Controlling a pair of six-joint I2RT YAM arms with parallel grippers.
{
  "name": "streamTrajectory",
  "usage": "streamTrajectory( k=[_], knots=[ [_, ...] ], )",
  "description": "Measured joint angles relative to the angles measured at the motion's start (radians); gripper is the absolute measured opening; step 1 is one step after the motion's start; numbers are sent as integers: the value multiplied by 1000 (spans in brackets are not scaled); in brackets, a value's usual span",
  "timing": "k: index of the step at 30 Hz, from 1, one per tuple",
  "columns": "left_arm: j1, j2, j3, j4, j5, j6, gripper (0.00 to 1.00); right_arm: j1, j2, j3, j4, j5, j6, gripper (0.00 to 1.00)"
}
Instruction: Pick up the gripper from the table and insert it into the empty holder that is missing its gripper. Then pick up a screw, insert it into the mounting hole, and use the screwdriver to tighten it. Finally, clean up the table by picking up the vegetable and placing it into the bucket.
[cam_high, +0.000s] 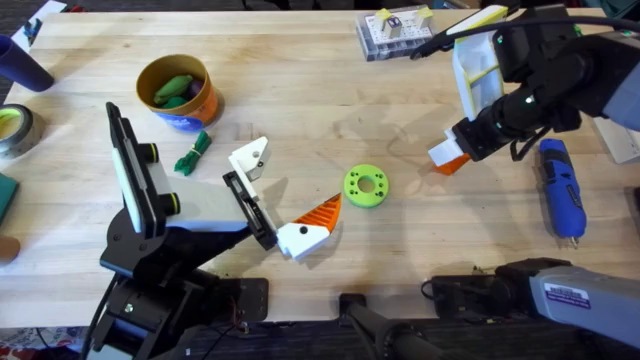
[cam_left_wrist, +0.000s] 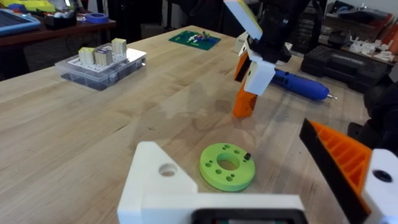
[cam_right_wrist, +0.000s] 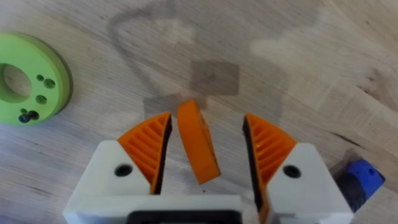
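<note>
Table (cam_high: 300, 90): light wooden butcher-block, plank seams visible, matte.
The gripper (cam_right_wrist: 199, 149): orange smooth wedge, tapered. It stands tilted between the right claw's pads, over bare wood well to the right of the ring disc.
Right gripper (cam_right_wrist: 206, 118): white finger blocks with orange ribbed pads, spread to either side of the wedge. A clear gap shows at one pad; the other lies close to the wedge's tip.
Right arm: black and bulky, reaching in from the right edge in the overhead view, wrist bent down towards the tabletop.
The holder (cam_high: 250, 160): white angular bracket with dark round holes, at one end of a black rail (cam_high: 252, 212) on the left arm's wrist, carrying no orange finger.
Left gripper (cam_high: 290, 185): bare bracket and one orange ribbed finger (cam_high: 322, 212) set wide apart, nothing between them.
Left arm: low over the near left of the table, pointing towards the middle.
Ring disc (cam_high: 365, 185): lime-green, round, drilled with small holes, flat at centre table.
Vegetable (cam_high: 195, 150): slim dark-green bundle, lying just beside the bucket.
Bucket (cam_high: 205, 100): round, orange, blue band, green pieces inside.
Screwdriver (cam_high: 560, 190): blue, cylindrical, at the right of the table.
Parts box (cam_high: 395, 30): clear plastic, at the far edge.
</note>
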Motion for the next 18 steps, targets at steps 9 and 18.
streamTrajectory(
  k=[9,18],
  knots=[
    [0,4,2,0,0,0,990,0,1,-1,-30,1,0,721],
    [0,4,3,0,0,0,990,4,0,50,-118,2,-73,721]
  ],
)
